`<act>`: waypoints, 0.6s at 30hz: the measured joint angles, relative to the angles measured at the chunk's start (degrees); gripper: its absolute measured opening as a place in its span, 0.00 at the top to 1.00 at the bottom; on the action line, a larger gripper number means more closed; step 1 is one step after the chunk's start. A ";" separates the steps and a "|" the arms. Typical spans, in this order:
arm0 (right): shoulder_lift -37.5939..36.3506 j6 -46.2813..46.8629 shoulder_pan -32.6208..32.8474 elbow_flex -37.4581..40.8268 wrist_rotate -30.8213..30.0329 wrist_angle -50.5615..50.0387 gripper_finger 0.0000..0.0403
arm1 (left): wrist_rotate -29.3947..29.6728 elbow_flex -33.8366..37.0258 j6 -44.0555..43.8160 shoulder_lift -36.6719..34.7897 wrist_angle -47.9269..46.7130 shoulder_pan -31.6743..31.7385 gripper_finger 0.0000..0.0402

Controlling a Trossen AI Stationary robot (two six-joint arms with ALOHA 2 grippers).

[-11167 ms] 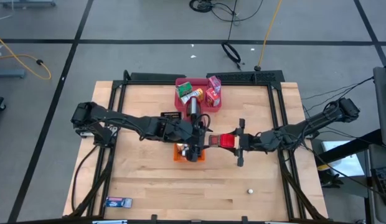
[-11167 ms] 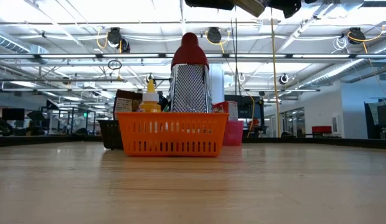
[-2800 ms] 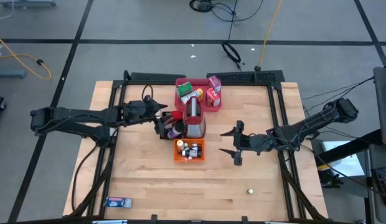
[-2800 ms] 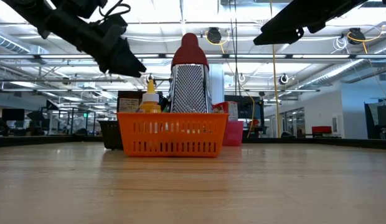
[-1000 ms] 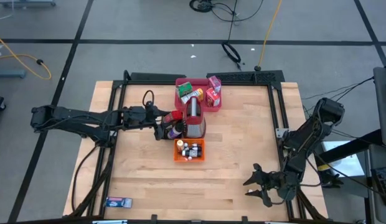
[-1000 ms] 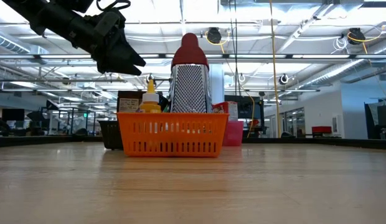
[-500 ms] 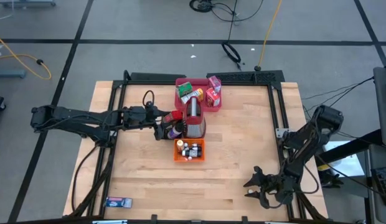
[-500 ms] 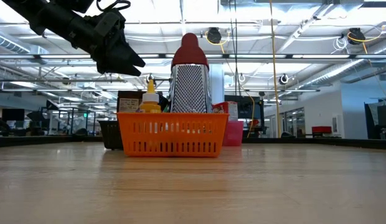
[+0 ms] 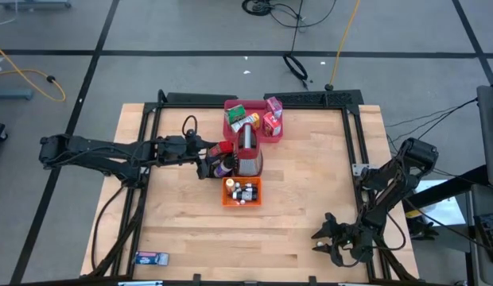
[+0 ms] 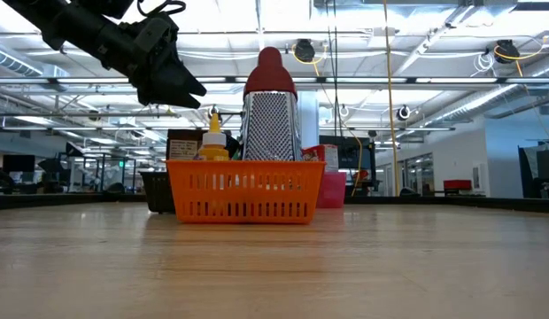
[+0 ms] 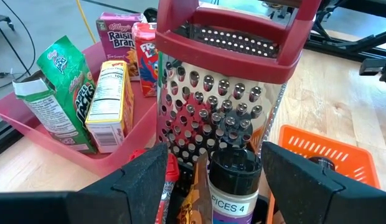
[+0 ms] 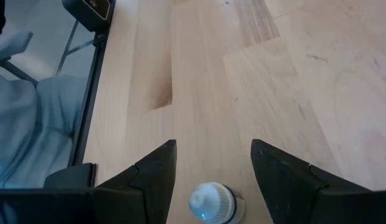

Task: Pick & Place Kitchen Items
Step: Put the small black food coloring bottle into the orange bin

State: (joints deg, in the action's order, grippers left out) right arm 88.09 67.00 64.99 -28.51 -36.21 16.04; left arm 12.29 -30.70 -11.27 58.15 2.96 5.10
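My left gripper hangs open over the black basket beside the red-topped grater. In the left wrist view its fingers stand on either side of a dark spice bottle, and I cannot tell whether they touch it. My right gripper is open near the table's near right corner. A tiny white shaker stands on the wood between its fingers, apart from them. Cereal cartons stand in the pink tray. Small bottles sit in the orange basket.
A blue packet lies at the near left edge. The grater rises behind the orange basket, with my left gripper above and left of it. Bare wood spreads across the near half. The table's right edge runs close to my right gripper.
My right arm has swung from the table's centre toward the near right corner, bringing its gripper down to the white shaker.
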 joint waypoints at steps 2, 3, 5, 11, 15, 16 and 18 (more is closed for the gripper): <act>0.00 -0.01 0.00 0.00 0.00 -0.01 0.51 | 0.00 0.00 -0.02 0.00 -0.02 0.00 0.36; 0.00 -0.02 0.00 0.00 0.00 -0.04 0.51 | 0.00 0.00 -0.03 0.00 -0.02 -0.01 0.36; 0.00 -0.02 0.00 0.00 0.00 -0.69 0.52 | 0.00 0.00 -0.04 0.00 -0.09 0.00 0.36; 0.00 0.01 0.00 0.00 0.00 -2.83 0.63 | 0.00 0.00 -0.04 0.00 -0.70 -0.01 0.36; 0.00 -0.12 0.00 0.00 0.00 -2.98 0.76 | 0.00 0.00 -0.06 0.00 -1.15 0.00 0.36; 0.00 -0.14 0.00 0.00 -0.02 -3.02 0.80 | 0.00 0.00 -0.06 0.00 -1.29 -0.02 0.36; -0.02 -0.55 0.00 0.00 -0.11 -3.00 0.87 | 0.00 0.00 -0.10 0.02 -1.31 0.00 0.36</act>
State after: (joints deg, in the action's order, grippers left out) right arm 88.07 66.45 64.99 -28.51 -36.32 13.04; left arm 12.30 -30.70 -11.37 58.17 1.65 5.10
